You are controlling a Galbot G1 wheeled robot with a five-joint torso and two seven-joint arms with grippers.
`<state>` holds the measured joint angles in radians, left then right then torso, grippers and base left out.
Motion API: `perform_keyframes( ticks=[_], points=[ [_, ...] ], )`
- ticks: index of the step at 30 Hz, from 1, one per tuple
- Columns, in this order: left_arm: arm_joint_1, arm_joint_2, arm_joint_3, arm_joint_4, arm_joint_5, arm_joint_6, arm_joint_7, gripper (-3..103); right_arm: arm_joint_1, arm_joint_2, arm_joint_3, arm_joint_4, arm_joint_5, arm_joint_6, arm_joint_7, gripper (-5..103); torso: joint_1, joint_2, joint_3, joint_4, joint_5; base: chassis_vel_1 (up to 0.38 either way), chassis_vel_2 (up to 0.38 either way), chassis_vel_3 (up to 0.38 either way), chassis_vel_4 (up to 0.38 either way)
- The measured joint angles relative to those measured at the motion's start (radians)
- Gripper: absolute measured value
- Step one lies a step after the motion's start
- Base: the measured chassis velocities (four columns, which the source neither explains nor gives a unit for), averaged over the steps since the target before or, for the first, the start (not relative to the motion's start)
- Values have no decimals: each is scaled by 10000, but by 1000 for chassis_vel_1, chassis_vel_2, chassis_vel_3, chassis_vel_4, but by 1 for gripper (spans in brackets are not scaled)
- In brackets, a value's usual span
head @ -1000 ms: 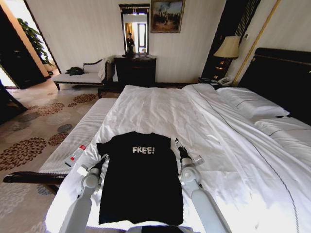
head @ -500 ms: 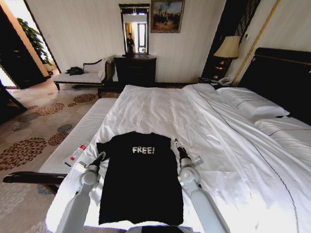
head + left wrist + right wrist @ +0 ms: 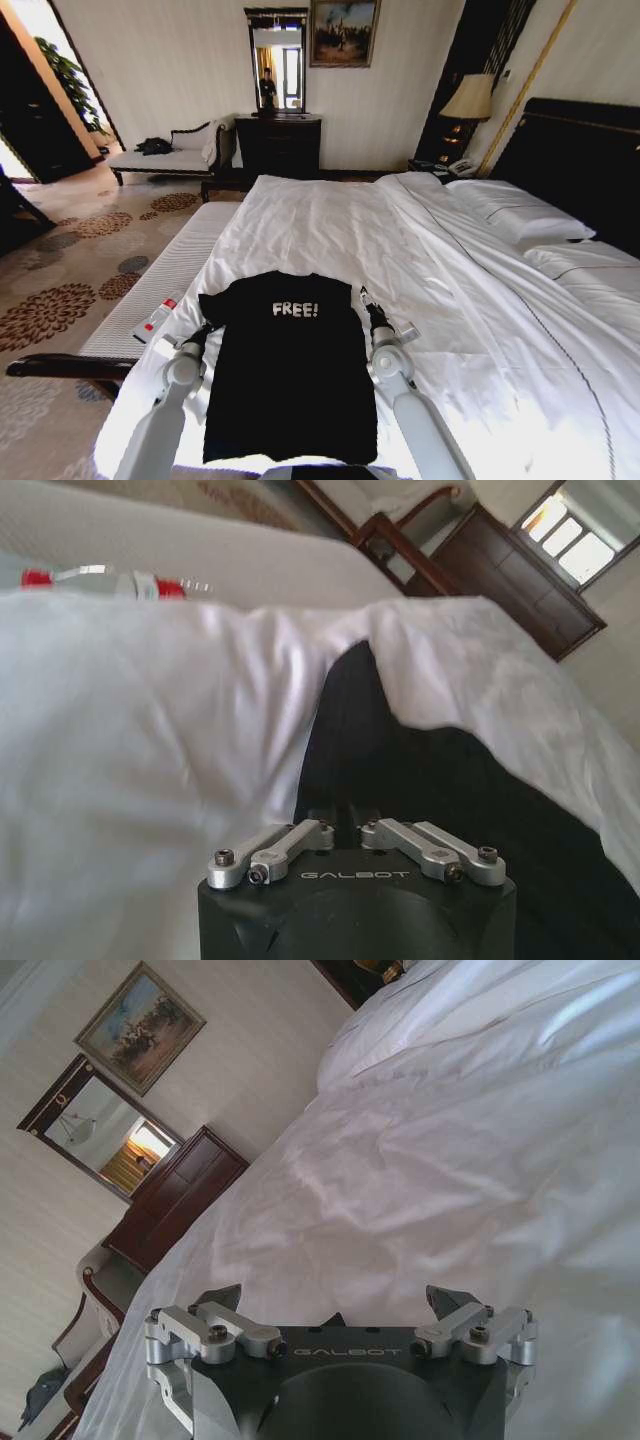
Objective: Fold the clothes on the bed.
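Left gripper point(image 3: 204, 331) edged sideways, now shut at the sleeve of the soft black "FREE!" T-shirt point(image 3: 290, 370) flat near the white-sheeted bed's point(image 3: 470, 300) foot edge; right gripper point(image 3: 372, 313) open, flanking for the fold.

**Black T-shirt flat on the white bed**

The black T-shirt point(image 3: 290, 365) lies spread flat, front up, white "FREE!" print across the chest, short sleeves out to each side, on the near end of the bed point(image 3: 470, 300), which has white rumpled sheets, pillows and a dark headboard
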<state>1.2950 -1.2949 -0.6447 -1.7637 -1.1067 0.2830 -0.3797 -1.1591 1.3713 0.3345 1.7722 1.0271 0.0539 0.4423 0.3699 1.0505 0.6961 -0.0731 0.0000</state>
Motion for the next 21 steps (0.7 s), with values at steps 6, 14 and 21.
perform_keyframes(
  ticks=[6,14,21],
  points=[
    [219,-240,24,-177,-4,41,-30,40,28,12,-34,-17,-13,2,0,100,0,0,0,-1,1,0,0,0,0],
    [160,-235,2,-296,-105,55,-98,67,11,-28,14,-20,-16,2,3,100,0,0,0,-2,1,0,0,0,0],
    [495,-310,-100,-441,-140,81,-105,89,39,50,-36,-120,-84,2,4,100,-1,0,0,-1,1,0,0,0,0]
  ],
)
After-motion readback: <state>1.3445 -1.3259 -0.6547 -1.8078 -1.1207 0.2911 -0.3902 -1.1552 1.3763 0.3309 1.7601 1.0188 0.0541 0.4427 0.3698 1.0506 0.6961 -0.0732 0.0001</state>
